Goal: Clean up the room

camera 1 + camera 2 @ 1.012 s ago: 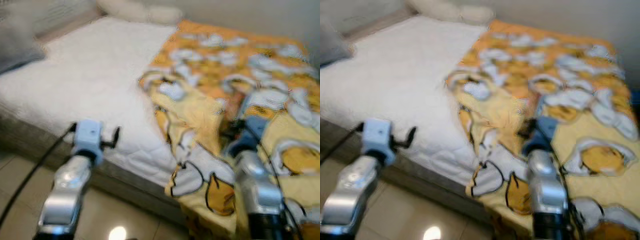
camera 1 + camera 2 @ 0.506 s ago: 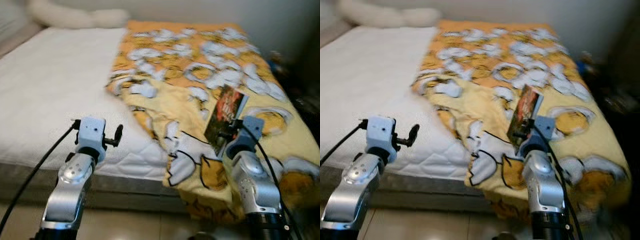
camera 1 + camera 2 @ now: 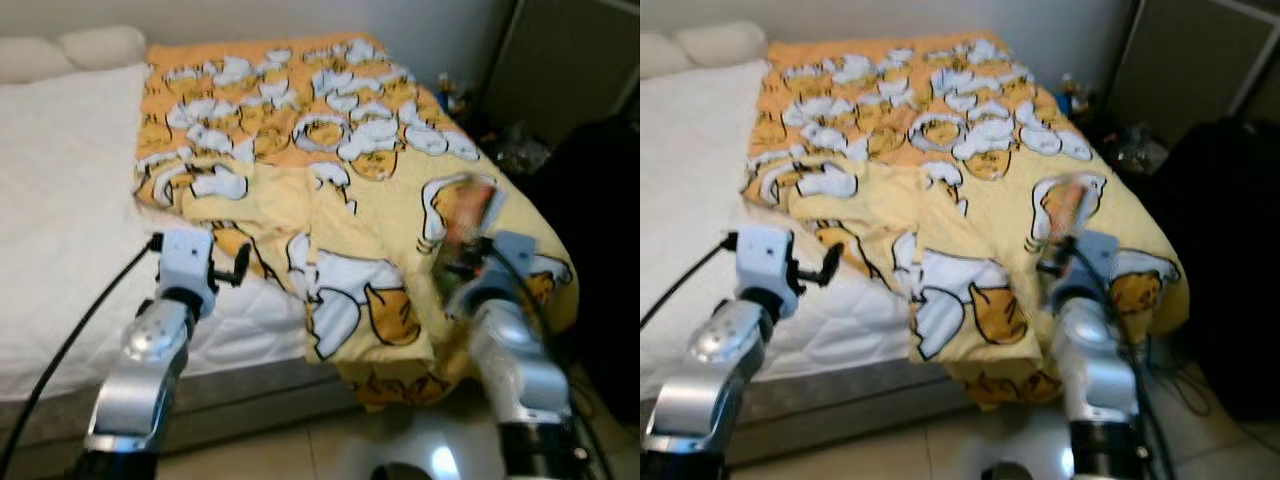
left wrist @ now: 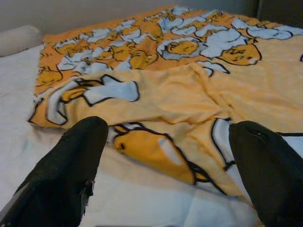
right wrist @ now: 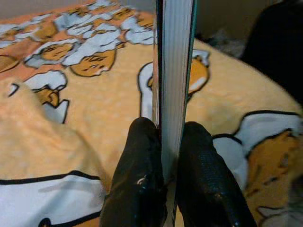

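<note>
bed (image 3: pixel 60 200): we see a white mattress with a pale pillow at its head.
blanket (image 3: pixel 370 200): yellow-orange cartoon print, covering the bed's right part and hanging over the foot edge.
left gripper (image 4: pixel 165 175): we hold it above the mattress edge, fingers (image 4: pixel 71 165) spread wide, nothing between them.
right gripper (image 5: pixel 163 151): fingers pinched tight on the book.
book (image 5: pixel 173 71): upright, edge-on, above the blanket near the bed's right corner.

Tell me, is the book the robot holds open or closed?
Closed. The right tool pinches the book with its pages pressed flat together.
</note>
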{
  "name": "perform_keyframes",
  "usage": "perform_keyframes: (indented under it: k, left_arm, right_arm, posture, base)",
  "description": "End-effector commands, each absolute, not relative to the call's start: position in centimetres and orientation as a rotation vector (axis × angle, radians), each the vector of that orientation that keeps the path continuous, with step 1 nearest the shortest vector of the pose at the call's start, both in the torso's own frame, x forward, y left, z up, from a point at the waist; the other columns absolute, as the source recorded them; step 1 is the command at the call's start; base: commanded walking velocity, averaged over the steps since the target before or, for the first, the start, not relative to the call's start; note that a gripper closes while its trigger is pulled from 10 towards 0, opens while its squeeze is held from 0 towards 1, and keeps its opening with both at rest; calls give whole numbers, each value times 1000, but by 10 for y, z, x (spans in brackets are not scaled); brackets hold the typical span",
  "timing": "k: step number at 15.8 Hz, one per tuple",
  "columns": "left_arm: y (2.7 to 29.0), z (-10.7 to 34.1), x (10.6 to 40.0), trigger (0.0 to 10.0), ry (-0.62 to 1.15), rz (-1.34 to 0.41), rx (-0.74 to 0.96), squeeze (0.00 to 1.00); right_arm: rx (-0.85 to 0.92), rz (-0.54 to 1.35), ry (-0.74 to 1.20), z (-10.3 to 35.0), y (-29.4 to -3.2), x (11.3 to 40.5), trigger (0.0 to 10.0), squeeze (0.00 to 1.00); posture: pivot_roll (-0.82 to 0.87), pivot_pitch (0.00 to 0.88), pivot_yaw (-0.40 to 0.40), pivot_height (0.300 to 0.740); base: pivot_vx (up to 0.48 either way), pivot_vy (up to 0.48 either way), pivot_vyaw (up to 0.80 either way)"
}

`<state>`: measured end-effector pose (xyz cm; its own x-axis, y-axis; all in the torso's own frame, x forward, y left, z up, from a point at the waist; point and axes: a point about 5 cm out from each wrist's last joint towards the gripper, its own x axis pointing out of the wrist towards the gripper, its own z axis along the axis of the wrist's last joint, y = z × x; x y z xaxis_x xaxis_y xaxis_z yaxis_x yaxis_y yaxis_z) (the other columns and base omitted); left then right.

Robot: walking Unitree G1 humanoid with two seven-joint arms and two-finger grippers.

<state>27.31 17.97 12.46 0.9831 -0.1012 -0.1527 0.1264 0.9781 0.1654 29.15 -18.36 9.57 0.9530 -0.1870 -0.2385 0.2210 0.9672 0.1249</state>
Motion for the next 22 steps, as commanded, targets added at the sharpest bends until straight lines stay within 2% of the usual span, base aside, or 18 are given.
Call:
perform_keyframes:
  k: [1, 22]
  left_arm:
    - [185, 125, 273, 10000, 154, -91, 184, 0]
    - [188, 131, 283, 10000, 141, -78, 207, 0]
  right_arm:
    - [157, -170, 176, 108, -172, 299, 10000, 0]
    - [138, 6, 132, 122, -145, 310, 10000, 0]
  posture:
    - [-9, 0, 41, 740]
    - [5, 0, 43, 740]
  base:
    - [0, 360, 0]
    - [0, 384, 0]
